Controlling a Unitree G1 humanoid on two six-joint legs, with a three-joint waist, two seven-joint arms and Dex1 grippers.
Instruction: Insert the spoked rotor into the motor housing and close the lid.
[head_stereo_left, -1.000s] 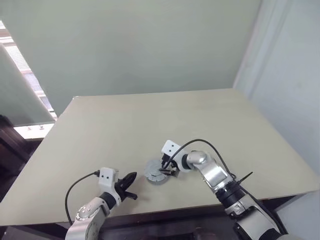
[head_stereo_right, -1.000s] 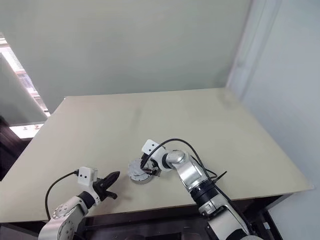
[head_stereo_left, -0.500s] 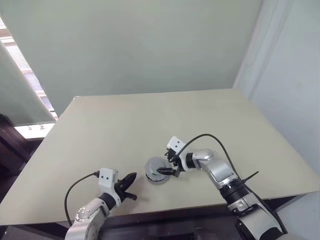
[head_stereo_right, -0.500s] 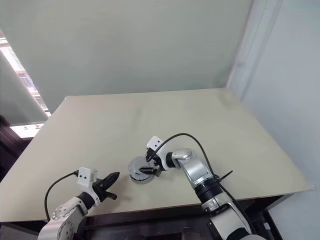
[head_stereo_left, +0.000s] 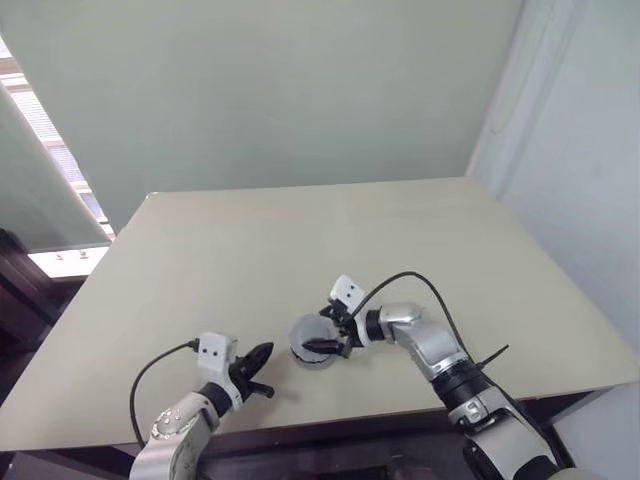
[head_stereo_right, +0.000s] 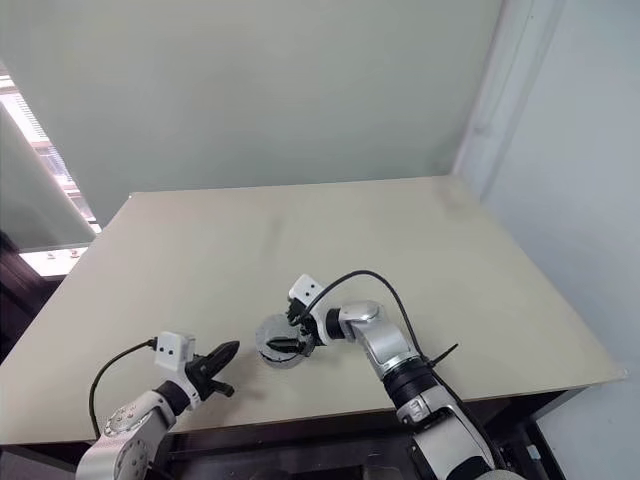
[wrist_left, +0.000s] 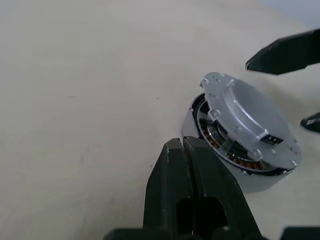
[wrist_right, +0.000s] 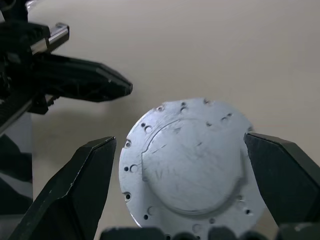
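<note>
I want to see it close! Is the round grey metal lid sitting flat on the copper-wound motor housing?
No, the round grey metal lid sits tilted, showing the copper-wound motor housing underneath.

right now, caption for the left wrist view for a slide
Lid sits tilted on the housing, windings showing under its raised edge; shut left gripper beside it.

Left eye view. You see the beige table (head_stereo_left: 300, 240) spanning mid-frame. Low centre sits the motor housing (head_stereo_left: 312, 343), capped by the grey lid (head_stereo_left: 312, 332). The right gripper (head_stereo_left: 322, 328) straddles it, fingers spread. The left gripper (head_stereo_left: 262, 369), pinched closed, sits lower left, apart.
</note>
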